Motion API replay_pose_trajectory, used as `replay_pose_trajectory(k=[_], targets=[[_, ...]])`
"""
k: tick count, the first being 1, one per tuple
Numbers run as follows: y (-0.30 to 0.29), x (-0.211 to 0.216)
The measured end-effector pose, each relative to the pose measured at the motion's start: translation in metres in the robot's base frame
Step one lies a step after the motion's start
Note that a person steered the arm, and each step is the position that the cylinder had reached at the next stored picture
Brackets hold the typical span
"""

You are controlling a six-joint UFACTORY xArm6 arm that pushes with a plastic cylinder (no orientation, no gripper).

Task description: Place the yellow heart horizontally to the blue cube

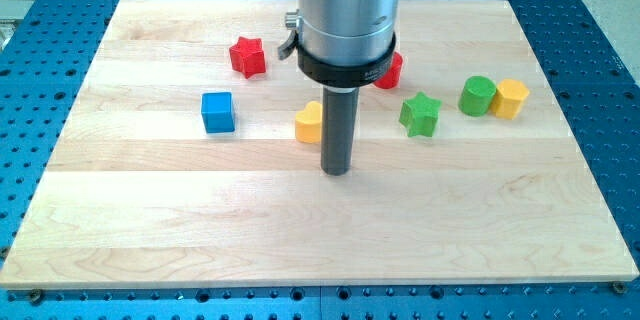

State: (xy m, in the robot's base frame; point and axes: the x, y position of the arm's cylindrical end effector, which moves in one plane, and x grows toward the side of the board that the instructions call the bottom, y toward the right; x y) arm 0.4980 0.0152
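My tip (336, 171) had no claw to open or shut. It sat just right of the yellow heart (309, 122), a bit lower. The blue cube (217, 112) sat left of the heart, almost level, so maybe the heart was placed.

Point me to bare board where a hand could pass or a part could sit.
Free: the whole strip between my tip and the view's bottom edge of the board; also the view's left margin beyond the blue cube. Crowded: the middle band, with red star, yellow heart just behind the rod, green star, green cylinder and yellow block.
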Motion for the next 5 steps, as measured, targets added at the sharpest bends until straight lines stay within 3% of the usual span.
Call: replay_pose_trajectory(k=[2,4,5], targets=[[-0.004,-0.066],[-0.043,-0.012],[-0.044,-0.054]])
